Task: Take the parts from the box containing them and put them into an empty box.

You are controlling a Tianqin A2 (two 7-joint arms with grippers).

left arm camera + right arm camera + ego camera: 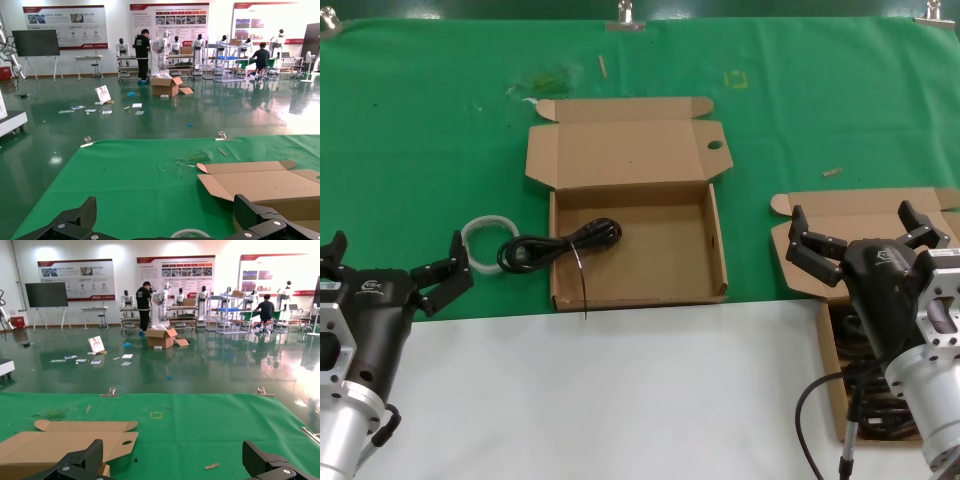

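Observation:
The box with a round hole in its lid lies open at the table's middle; its lid also shows in the left wrist view and the right wrist view. One black coiled cable lies across this box's left wall, half inside and half outside, with its thin tie sticking toward the front. The plain-lidded box lies at the right, mostly hidden behind my right arm, with more black cables inside. My left gripper is open and empty at the front left. My right gripper is open and empty above the right box.
A white translucent ring lies on the green cloth just left of the middle box and shows in the left wrist view. White table surface runs along the front. Small scraps lie on the cloth at the back.

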